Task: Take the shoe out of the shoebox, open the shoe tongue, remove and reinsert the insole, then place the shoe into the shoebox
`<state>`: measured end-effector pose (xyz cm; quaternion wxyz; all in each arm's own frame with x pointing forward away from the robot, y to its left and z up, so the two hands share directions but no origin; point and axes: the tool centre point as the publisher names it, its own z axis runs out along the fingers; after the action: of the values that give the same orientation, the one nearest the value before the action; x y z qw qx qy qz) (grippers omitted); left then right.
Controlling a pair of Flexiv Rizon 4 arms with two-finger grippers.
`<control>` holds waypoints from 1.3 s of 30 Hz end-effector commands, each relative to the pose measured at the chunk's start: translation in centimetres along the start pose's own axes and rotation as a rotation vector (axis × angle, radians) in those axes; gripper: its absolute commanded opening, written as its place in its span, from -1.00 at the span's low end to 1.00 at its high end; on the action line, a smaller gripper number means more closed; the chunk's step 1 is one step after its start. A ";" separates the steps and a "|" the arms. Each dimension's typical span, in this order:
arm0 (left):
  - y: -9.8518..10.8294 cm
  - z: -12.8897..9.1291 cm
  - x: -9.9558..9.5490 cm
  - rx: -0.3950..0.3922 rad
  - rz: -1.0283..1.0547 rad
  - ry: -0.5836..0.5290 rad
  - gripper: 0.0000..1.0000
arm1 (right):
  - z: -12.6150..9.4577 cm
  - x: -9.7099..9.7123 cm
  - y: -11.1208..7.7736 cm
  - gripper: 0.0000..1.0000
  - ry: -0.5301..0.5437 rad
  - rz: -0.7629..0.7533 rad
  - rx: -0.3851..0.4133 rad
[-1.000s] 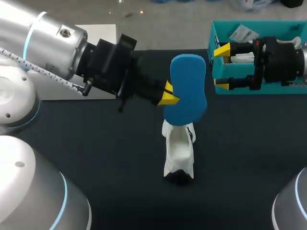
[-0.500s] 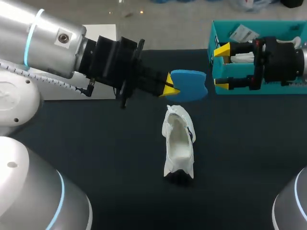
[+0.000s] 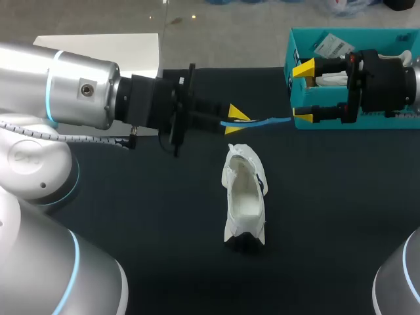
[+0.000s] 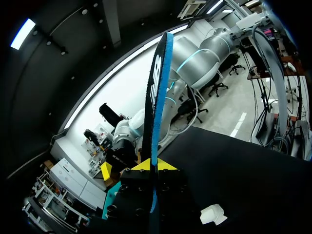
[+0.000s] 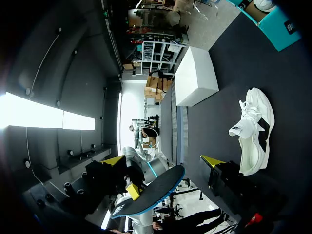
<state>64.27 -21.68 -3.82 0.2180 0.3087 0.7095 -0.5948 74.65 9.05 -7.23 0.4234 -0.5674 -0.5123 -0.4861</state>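
Just rolled the thin blue foam insole (image 3: 262,122) from broad face to edge-on. Still pinched tight in the left gripper (image 3: 235,122), hanging over the black table (image 3: 164,216) just past the white sneaker (image 3: 244,197). So: insole out, reinsert pending, probably lining up now. Over by the teal shoebox (image 3: 292,52), right gripper (image 3: 303,93) spread wide, holding nothing.
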 end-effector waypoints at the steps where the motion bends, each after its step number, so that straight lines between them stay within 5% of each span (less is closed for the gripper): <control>1: 1.4 0.2 0.3 -0.015 0.086 -0.058 -1.00 | 0.2 0.0 0.0 1.00 0.000 0.001 -0.001; 11: 6.0 1.6 -1.1 0.041 0.563 -0.220 -1.00 | 0.2 0.0 0.0 1.00 0.000 0.001 -0.001; 26: 8.2 3.0 -1.8 -0.118 0.567 -0.183 -1.00 | 2.2 0.4 0.4 0.95 0.018 0.003 0.010; 29: 8.6 3.4 -2.4 -0.146 0.577 -0.205 -1.00 | 2.9 0.2 0.2 0.04 0.018 0.013 0.023; 37: 9.0 3.8 -3.1 -0.192 0.592 -0.231 -1.00 | 3.4 -0.2 -0.1 -0.36 0.013 0.030 0.027; 39: 9.1 3.8 -3.1 -0.195 0.586 -0.235 -1.00 | 3.3 -0.2 0.0 -0.94 0.010 0.031 0.018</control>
<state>72.53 -24.25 -8.96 0.4871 0.4100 0.6102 -0.4714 75.04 12.01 -8.04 0.4406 -0.5665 -0.5063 -0.4780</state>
